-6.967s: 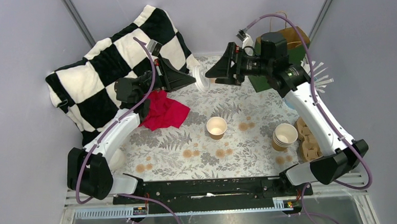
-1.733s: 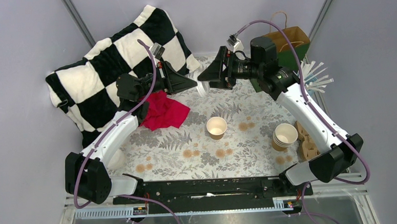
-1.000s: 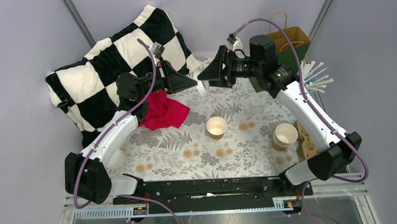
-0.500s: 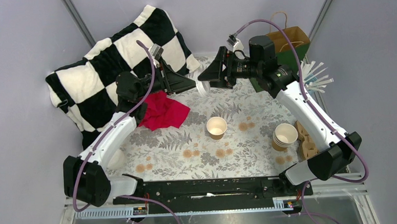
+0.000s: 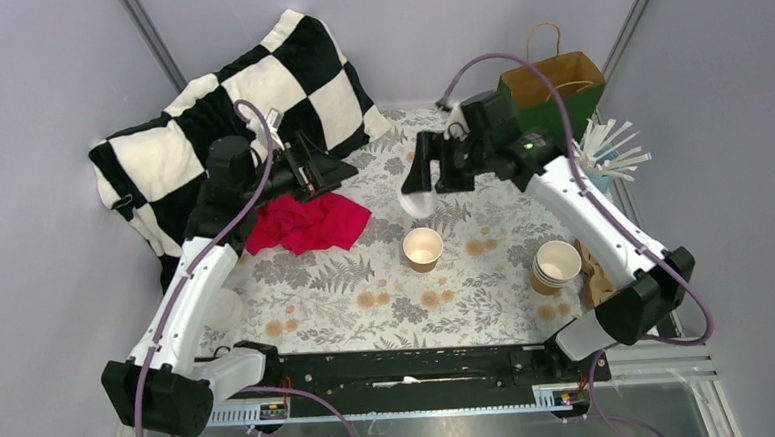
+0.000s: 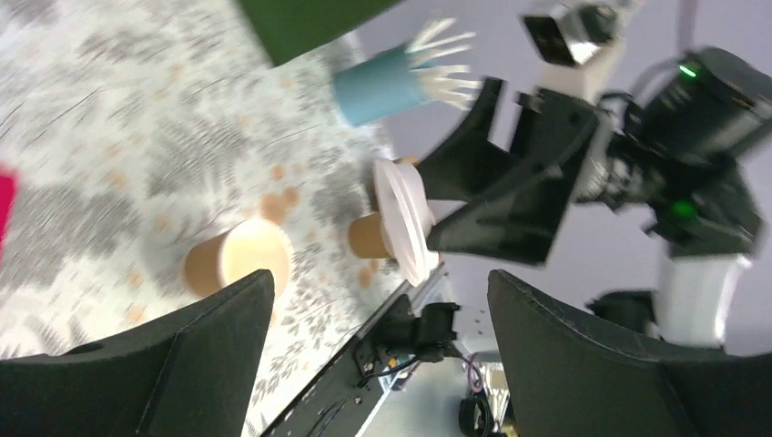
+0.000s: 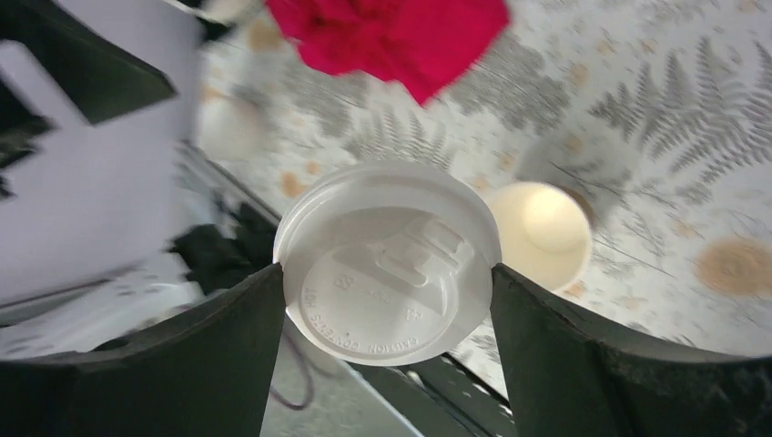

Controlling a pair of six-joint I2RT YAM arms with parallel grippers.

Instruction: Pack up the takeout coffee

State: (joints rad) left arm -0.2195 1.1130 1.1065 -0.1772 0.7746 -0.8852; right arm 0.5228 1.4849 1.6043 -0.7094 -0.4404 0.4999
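The cup [image 5: 422,247] stood upright and uncovered near the middle of the table [image 5: 368,300]. Its white lid [image 7: 387,264] was off the cup, clamped edge to edge between the two fingers of the right gripper [image 5: 419,180], raised above the table on the far side of the cup and tilted. The left gripper [image 5: 336,168] had its fingers spread wide with nothing between them, above the red cloth [image 5: 309,223] near the checked pillow [image 5: 228,117] at the far left corner. A stack of lidless cups [image 5: 556,267] stood near the right edge. A paper bag [image 5: 552,85] occupied the far right corner.
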